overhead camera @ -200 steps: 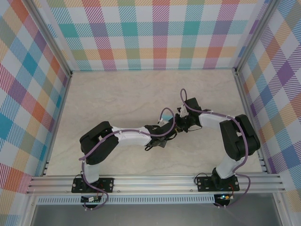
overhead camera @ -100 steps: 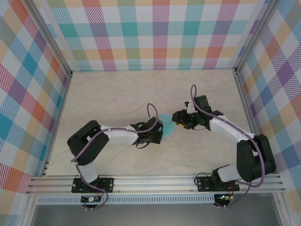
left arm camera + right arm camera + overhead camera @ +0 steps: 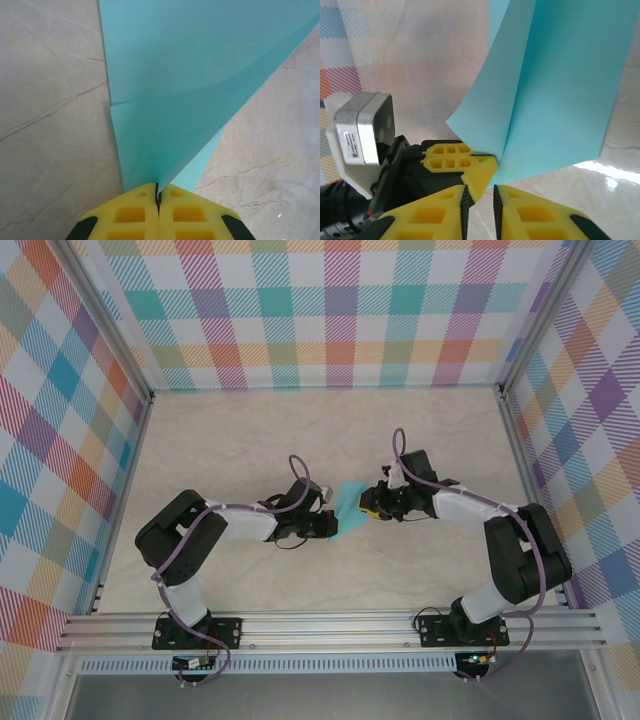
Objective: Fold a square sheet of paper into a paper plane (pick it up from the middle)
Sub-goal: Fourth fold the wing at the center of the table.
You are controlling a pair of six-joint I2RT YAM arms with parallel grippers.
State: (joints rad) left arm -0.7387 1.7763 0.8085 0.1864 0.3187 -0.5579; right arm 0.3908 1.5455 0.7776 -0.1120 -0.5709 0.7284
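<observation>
Turquoise square sheet of paper point(image 3: 349, 505), creased, stands near the table point(image 3: 250, 440) centre; left gripper point(image 3: 158, 192) clamps its corner from 8 o'clock; right gripper point(image 3: 479, 196), jaws narrowly apart, waits just beside its 3 o'clock edge

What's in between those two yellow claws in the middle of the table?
The turquoise sheet of paper, in the overhead view: the left gripper pinches one end, and the right gripper sits at its other side.

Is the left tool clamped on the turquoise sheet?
Yes, the left tool has its jaws shut together with the turquoise sheet pinched between them.
</observation>
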